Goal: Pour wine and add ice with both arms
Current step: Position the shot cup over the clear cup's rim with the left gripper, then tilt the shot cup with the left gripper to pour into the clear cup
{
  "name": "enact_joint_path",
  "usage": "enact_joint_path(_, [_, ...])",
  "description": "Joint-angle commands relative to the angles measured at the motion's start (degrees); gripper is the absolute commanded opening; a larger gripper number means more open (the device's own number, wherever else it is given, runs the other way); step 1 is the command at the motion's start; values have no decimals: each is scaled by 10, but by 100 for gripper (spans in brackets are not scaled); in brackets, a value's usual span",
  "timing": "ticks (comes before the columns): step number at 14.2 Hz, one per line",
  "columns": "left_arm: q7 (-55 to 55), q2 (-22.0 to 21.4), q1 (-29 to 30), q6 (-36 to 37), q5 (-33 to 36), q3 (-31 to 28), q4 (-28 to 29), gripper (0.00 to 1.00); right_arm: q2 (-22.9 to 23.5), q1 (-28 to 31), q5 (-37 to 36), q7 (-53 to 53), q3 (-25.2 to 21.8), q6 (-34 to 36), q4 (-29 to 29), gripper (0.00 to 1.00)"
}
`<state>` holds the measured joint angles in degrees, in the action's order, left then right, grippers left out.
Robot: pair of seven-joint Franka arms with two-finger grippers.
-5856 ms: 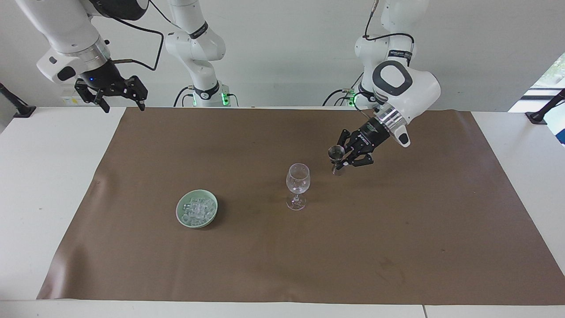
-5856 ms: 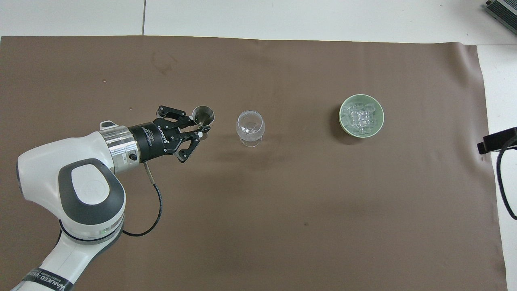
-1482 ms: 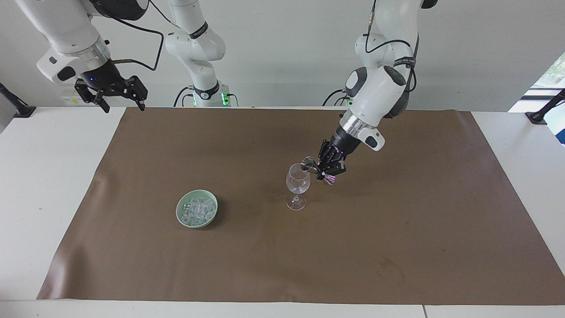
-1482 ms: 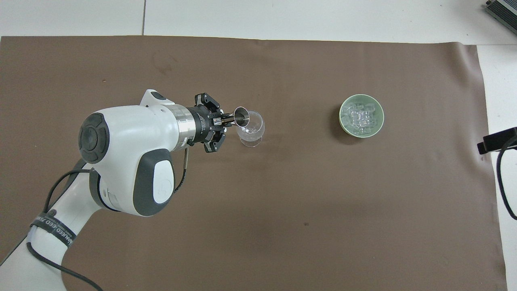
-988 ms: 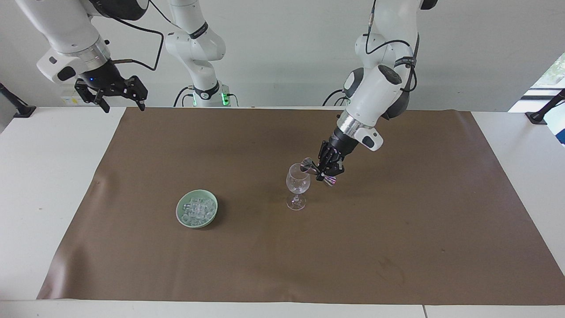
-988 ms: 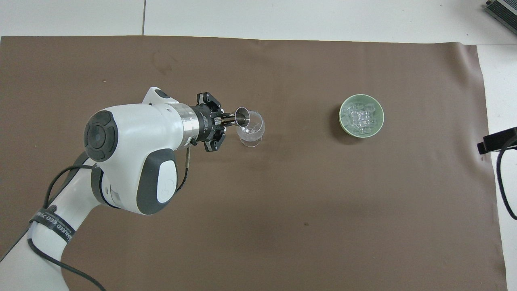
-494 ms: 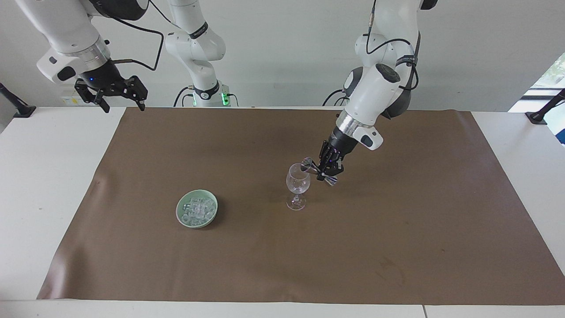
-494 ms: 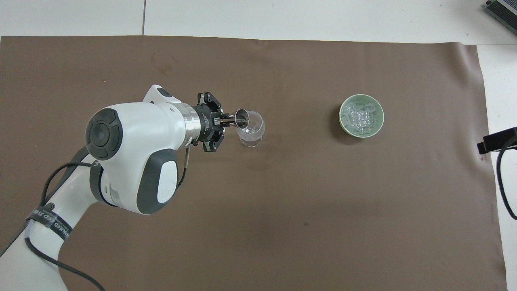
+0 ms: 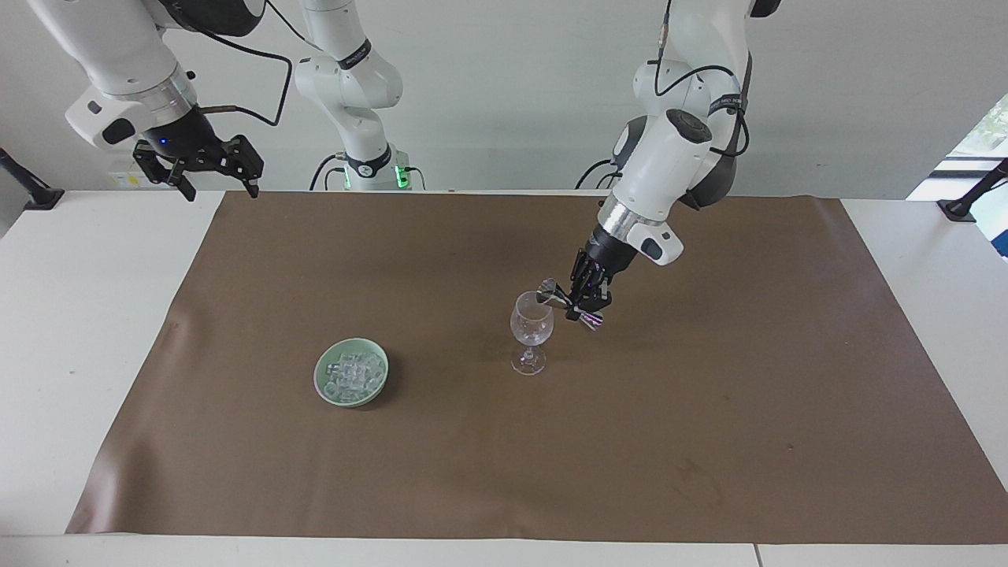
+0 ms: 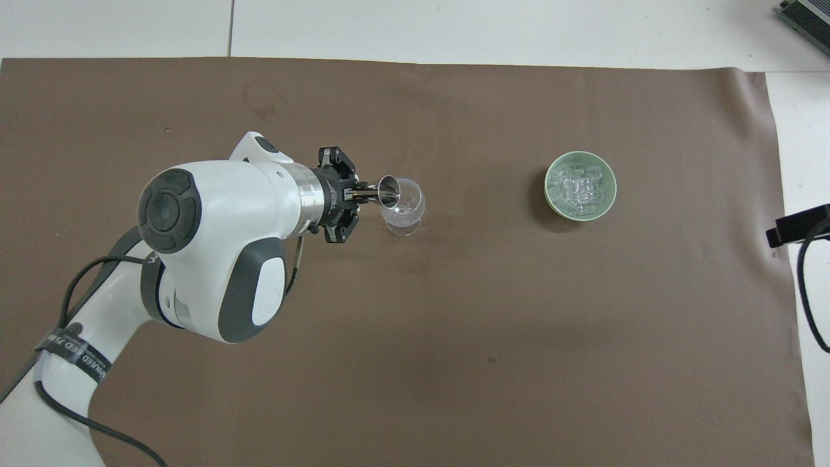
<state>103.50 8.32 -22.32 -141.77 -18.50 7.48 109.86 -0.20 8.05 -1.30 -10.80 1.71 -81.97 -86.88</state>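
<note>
- The left end effector (image 9: 568,303) is clamped on a small metal measuring cup (image 9: 548,292), gripping it at the waist with its fingertips together around it.
- The measuring cup is tipped on its side over the rim of the wine glass (image 9: 531,329), its open mouth turned toward the glass bowl; in the overhead view the cup (image 10: 389,190) overlaps the edge of the glass (image 10: 403,207).
- The wine glass stands upright on the brown mat (image 9: 709,409), near the middle of the tabletop (image 9: 79,331). Whether any liquid is in it cannot be told.
- The ice (image 9: 353,375) lies heaped in a shallow pale green bowl (image 9: 321,387) on the mat, toward the right arm's end of the tabletop from the glass and slightly farther from the robots than the glass.
- The bowl of ice is well apart from the left end effector, with the wine glass between them.
- The right end effector (image 9: 214,179) hangs raised over the mat's side edge, at the right arm's end, with its fingers spread wide and nothing between them; this arm waits.
- The ice is well apart from the right end effector too, somewhat farther from the robots than the spot it hangs over.
- In the overhead view the ice (image 10: 579,188) fills the middle of the bowl (image 10: 552,194), and nothing touches it.
</note>
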Motion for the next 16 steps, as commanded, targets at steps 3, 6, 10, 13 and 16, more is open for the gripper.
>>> enact_joint_path(3, [16, 8, -11, 23, 41, -9, -21, 0, -9, 1, 8, -2, 0, -3, -10, 100])
enact_joint_path(6, [16, 8, -14, 24, 58, -9, -24, 0, -9, 1, 8, -2, 0, -2, -10, 100])
enact_joint_path(10, [16, 14, -14, 28, 77, -9, -30, 0, -9, 1, 8, -2, 0, -2, -10, 100])
enact_joint_path(13, [16, 21, -14, 37, 87, -9, -43, 0, -9, 1, 8, -2, 0, -3, -10, 100])
enact_joint_path(16, [16, 21, -14, 40, 90, -9, -47, 0, -9, 1, 8, -2, 0, -3, -10, 100])
